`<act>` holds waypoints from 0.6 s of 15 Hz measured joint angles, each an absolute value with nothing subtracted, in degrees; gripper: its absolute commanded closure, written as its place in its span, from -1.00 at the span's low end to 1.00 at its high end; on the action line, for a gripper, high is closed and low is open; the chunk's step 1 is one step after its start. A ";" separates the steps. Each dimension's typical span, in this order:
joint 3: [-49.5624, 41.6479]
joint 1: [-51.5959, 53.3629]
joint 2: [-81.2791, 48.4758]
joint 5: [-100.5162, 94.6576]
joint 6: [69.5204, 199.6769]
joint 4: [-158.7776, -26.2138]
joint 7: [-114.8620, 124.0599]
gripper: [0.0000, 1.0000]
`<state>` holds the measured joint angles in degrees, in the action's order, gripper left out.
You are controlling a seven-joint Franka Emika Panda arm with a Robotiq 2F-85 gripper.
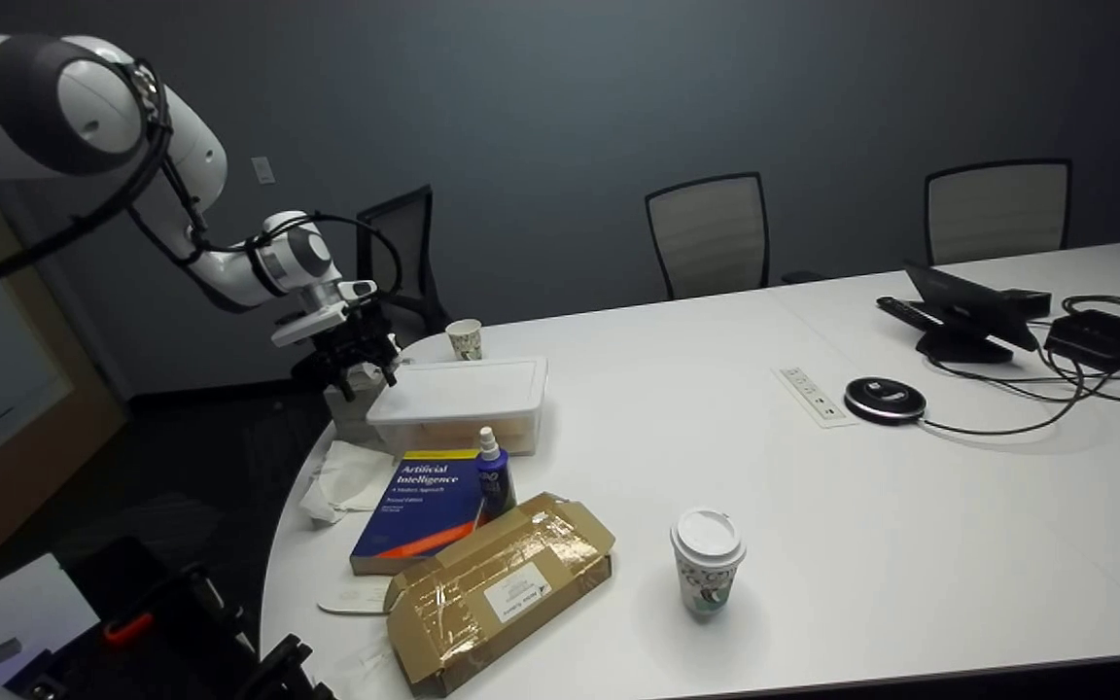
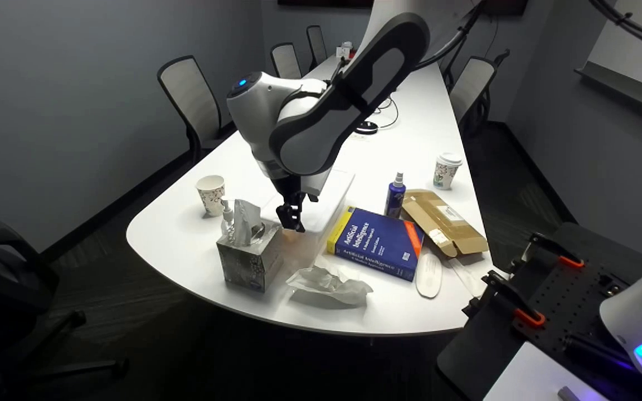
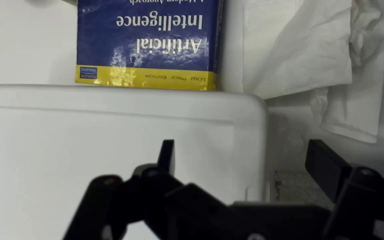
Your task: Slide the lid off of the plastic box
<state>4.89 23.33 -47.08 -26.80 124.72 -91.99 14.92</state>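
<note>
The white rectangular lid [image 1: 468, 387] lies on top of the translucent plastic box [image 1: 523, 437]. The lid [image 2: 329, 203] and box wall [image 2: 303, 249] also show in an exterior view, partly behind the arm. In the wrist view the lid [image 3: 105, 156] fills the lower left. My gripper [image 3: 242, 143] is open and empty, its fingers wide apart across the lid's short edge. One finger is over the lid, the other beyond the edge. The gripper also shows in both exterior views [image 1: 369, 386] [image 2: 293, 218], at the box's end by the tissue box. Contact with the lid cannot be told.
A tissue box [image 2: 249, 262] and pump bottle [image 2: 228, 217] stand close to the gripper. Crumpled tissue [image 2: 329, 285] and a blue book [image 1: 424, 506] lie beside the box. A spray bottle [image 1: 494, 478], tan packet [image 1: 502, 593], paper cup [image 1: 465, 340] and lidded cup [image 1: 706, 564] stand around.
</note>
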 measured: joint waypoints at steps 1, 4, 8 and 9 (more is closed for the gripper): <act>4.72 23.42 -48.14 -26.80 124.72 -91.18 14.89 -1.00; 4.30 23.79 -50.69 -26.77 124.62 -88.86 14.85 -1.00; 3.85 24.05 -53.28 -26.63 124.35 -86.24 14.84 -1.00; 3.67 24.08 -53.79 -26.59 124.15 -85.71 14.84 -1.00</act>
<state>3.67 24.08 -53.79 -26.59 124.15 -85.71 14.84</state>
